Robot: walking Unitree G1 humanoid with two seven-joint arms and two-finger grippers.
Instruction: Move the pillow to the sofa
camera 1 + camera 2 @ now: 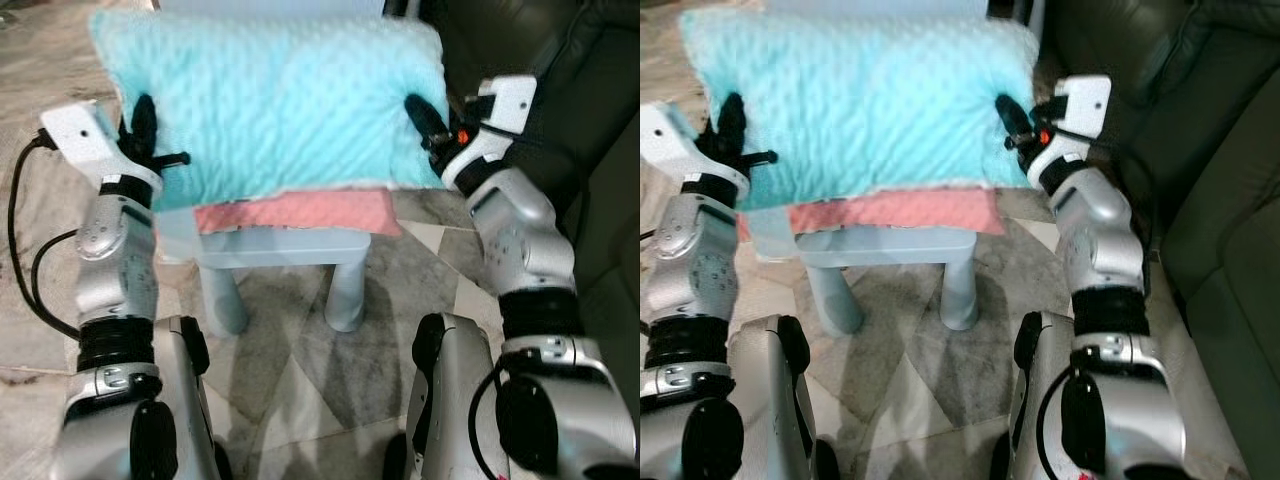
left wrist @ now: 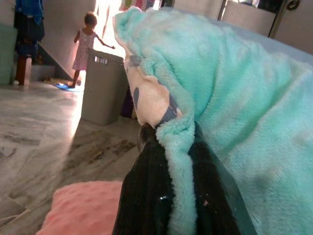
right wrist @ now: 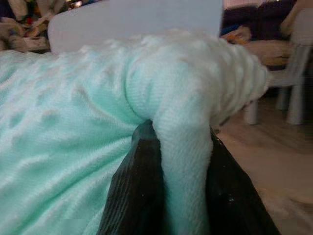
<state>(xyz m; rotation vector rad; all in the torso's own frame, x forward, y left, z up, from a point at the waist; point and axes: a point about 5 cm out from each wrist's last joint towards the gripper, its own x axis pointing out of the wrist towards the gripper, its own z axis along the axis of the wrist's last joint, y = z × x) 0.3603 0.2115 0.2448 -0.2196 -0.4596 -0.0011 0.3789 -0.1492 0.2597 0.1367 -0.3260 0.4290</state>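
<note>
A fluffy turquoise pillow (image 1: 270, 100) is held up above a small pale blue chair (image 1: 280, 250) and a pink cushion (image 1: 300, 213). My left gripper (image 1: 143, 125) is shut on the pillow's left edge; the left wrist view shows a fold of turquoise fabric (image 2: 178, 147) pinched between the black fingers (image 2: 146, 191). My right gripper (image 1: 425, 118) is shut on the pillow's right edge, and a bunched ridge of fabric (image 3: 183, 147) sits between its fingers (image 3: 134, 191). The dark sofa (image 1: 1210, 180) stands to my right.
Marbled floor tiles (image 1: 290, 380) spread under the chair. In the left wrist view a grey bin (image 2: 102, 88) stands on the floor, and a small person (image 2: 85, 44) is far off in a bright doorway. A white chair (image 3: 293, 58) appears in the right wrist view.
</note>
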